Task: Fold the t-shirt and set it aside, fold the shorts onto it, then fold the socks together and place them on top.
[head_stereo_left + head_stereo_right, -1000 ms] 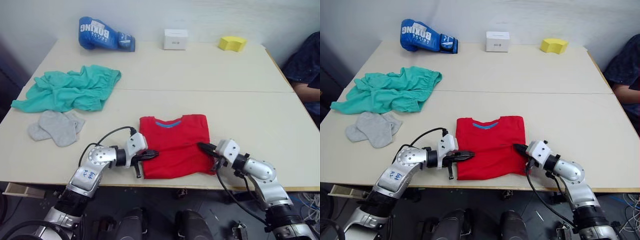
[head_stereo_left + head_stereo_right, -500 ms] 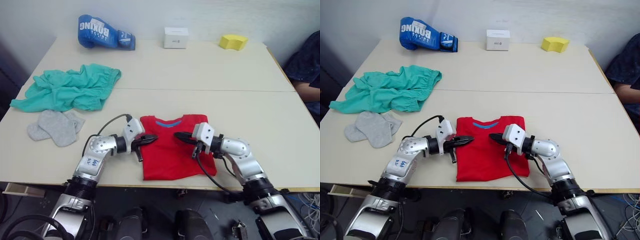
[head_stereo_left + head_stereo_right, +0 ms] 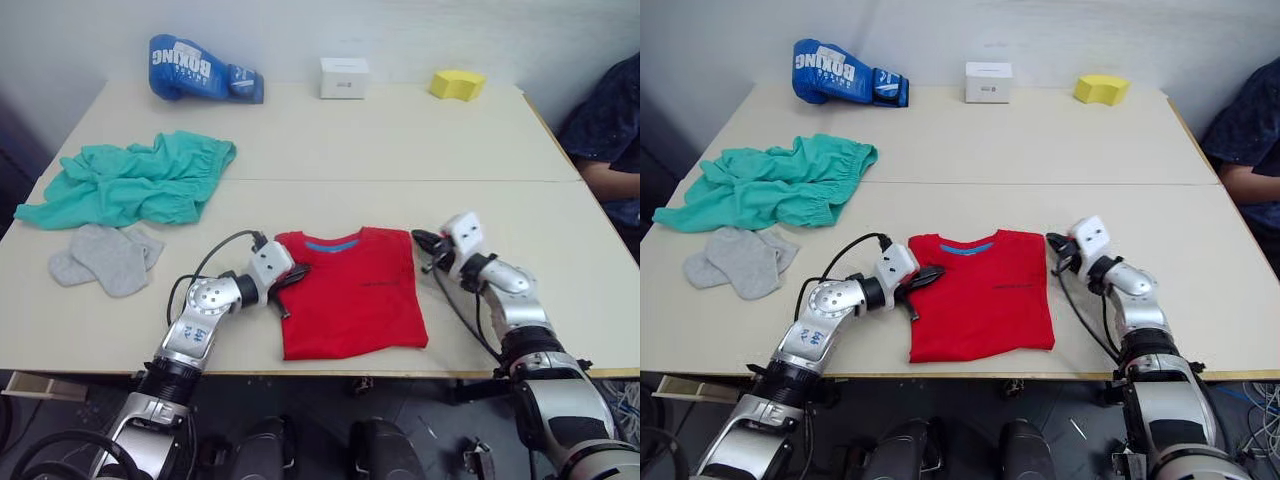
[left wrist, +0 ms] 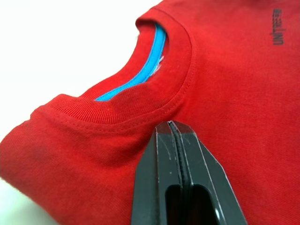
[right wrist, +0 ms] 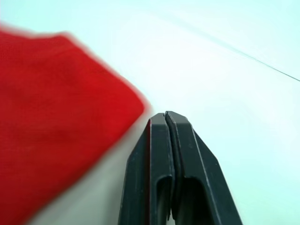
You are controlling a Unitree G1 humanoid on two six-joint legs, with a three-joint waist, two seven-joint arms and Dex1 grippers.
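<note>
T-shirt (image 3: 350, 295) lies folded, long axis 12–6. Left gripper (image 3: 290, 279), fingers pressed together, at its 9 o'clock shoulder; right gripper (image 3: 424, 241), fingers together, holding nothing, at 2 o'clock corner.

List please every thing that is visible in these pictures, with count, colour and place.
t-shirt: one, red, folded, near table edge, centre.
shorts: one, teal, crumpled, left side.
socks: two, grey, in front of the shorts.
boxing glove: one, blue, far left.
box: one, white, far centre.
sponge: one, yellow, far right.
table: one, beige.
person's sleeve: dark blue, right edge.
left end effector: shut, over the t-shirt's left shoulder.
right end effector: shut, beside the t-shirt's far right corner.
</note>
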